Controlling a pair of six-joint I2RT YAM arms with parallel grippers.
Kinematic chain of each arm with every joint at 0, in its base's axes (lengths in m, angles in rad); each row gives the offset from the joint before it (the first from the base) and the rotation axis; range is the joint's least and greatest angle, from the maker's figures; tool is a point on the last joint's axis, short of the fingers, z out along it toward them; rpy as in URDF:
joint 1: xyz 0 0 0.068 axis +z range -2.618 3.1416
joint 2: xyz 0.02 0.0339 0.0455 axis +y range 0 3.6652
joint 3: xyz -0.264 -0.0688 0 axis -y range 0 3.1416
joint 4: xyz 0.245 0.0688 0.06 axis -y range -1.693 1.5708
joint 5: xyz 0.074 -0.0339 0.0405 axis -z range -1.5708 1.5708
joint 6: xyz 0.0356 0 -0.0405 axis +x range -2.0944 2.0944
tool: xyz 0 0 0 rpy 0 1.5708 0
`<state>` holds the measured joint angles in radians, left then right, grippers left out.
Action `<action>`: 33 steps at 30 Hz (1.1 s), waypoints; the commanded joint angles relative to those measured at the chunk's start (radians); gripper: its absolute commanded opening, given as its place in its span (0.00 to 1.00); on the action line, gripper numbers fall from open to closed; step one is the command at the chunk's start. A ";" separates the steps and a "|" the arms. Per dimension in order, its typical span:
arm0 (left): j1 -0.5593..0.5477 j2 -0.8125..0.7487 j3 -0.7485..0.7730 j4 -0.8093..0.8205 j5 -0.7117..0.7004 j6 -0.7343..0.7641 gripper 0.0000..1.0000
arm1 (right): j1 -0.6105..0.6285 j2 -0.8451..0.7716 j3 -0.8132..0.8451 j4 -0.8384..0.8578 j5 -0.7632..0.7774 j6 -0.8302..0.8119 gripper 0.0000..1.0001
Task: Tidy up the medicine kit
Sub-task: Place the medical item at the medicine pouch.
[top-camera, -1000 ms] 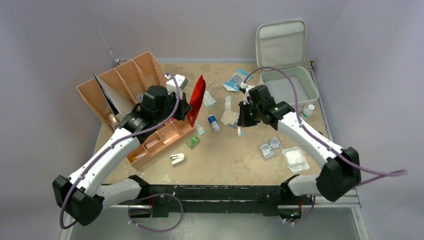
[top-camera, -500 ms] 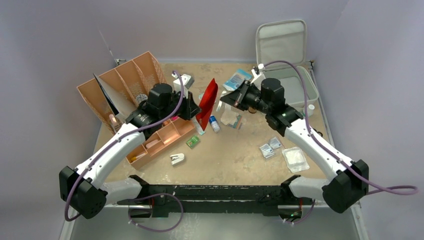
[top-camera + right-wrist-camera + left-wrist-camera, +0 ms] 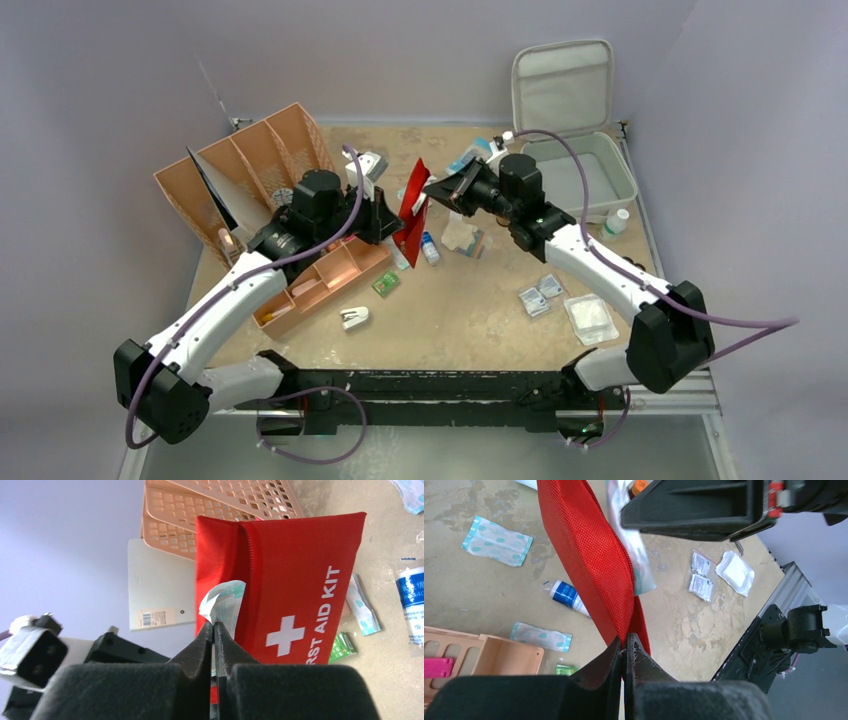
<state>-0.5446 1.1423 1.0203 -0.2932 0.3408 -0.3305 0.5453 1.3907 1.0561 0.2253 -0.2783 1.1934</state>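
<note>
Left gripper (image 3: 625,644) clamps red pouch (image 3: 589,555) upright, frame centre. Right gripper (image 3: 214,628) pinches sachet (image 3: 223,597) just beside it. Medicine kit (image 3: 562,90) lies upper right, nearer the right arm.

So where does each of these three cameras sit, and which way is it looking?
Top view: fixed above and behind, looking down on the table; left arm and right arm show.
Left wrist view: rides the left wrist, looking along the left hand, which pinches the red pouch.
Right wrist view: rides the right wrist, looking along the right hand, which pinches a packet.
Shared: both wrist views see the pouch, from opposite sides.
</note>
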 commanded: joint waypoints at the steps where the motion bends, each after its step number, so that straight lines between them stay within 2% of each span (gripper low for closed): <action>1: -0.001 -0.042 -0.002 0.057 0.005 -0.010 0.00 | 0.019 0.012 0.016 0.016 0.045 0.008 0.04; 9: -0.001 -0.040 0.002 0.052 0.026 -0.006 0.00 | 0.041 0.060 0.075 -0.129 0.037 -0.073 0.10; 13: -0.001 -0.038 0.003 0.044 0.016 0.001 0.00 | 0.044 0.054 0.117 -0.217 0.053 -0.144 0.25; 15: 0.000 -0.035 0.003 0.041 0.009 0.004 0.00 | 0.045 0.045 0.132 -0.251 0.053 -0.174 0.29; 22: -0.001 -0.012 0.021 0.004 -0.022 0.019 0.00 | 0.044 -0.039 0.152 -0.368 0.063 -0.310 0.32; 25: 0.000 -0.011 0.028 -0.015 -0.053 0.027 0.00 | 0.042 -0.094 0.151 -0.449 0.065 -0.460 0.33; 31: 0.000 -0.032 0.034 -0.045 -0.117 0.044 0.00 | 0.041 -0.163 0.150 -0.614 0.268 -0.812 0.37; 33: 0.001 -0.041 0.032 -0.046 -0.125 0.048 0.00 | 0.040 -0.159 0.147 -0.659 0.387 -0.932 0.37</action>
<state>-0.5446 1.1339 1.0206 -0.3473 0.2592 -0.3111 0.5846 1.2362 1.1717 -0.3016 -0.0952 0.5724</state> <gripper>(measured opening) 0.004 0.366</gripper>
